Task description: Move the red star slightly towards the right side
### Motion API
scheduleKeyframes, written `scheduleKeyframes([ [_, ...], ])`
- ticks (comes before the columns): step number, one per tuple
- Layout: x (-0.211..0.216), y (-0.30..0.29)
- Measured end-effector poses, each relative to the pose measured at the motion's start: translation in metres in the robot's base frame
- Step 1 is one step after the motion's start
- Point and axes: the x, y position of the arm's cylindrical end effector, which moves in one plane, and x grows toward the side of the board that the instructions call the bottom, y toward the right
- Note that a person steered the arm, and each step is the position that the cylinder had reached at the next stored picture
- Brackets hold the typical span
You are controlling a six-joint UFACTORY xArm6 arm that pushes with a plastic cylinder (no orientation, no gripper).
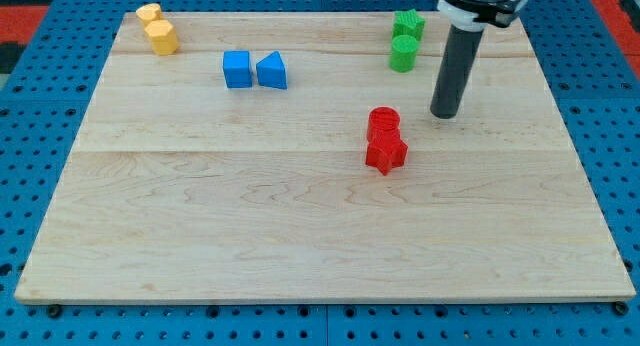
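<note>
The red star (386, 153) lies on the wooden board (300, 226), right of centre. A red cylinder (382, 122) touches it just above. My tip (445, 115) is on the board to the right of the red cylinder and up-right of the red star, a short gap away from both.
A green star (408, 26) and a green cylinder (403, 54) sit at the view's top, left of the rod. A blue cube (237, 69) and a blue triangular block (272, 71) lie at upper left of centre. Two yellow blocks (157, 30) sit in the top-left corner.
</note>
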Motion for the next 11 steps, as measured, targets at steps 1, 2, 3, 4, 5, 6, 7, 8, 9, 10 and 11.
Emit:
scheduleKeyframes([
  [1,0.030,0.002],
  [2,0.071,0.002],
  [3,0.098,0.002],
  [4,0.100,-0.039],
  [5,0.106,-0.064],
  [6,0.109,-0.062],
  [7,0.107,-0.125],
  [8,0.102,-0.128],
  [9,0.081,-0.116],
  [10,0.078,-0.106],
  [11,0.075,-0.085],
])
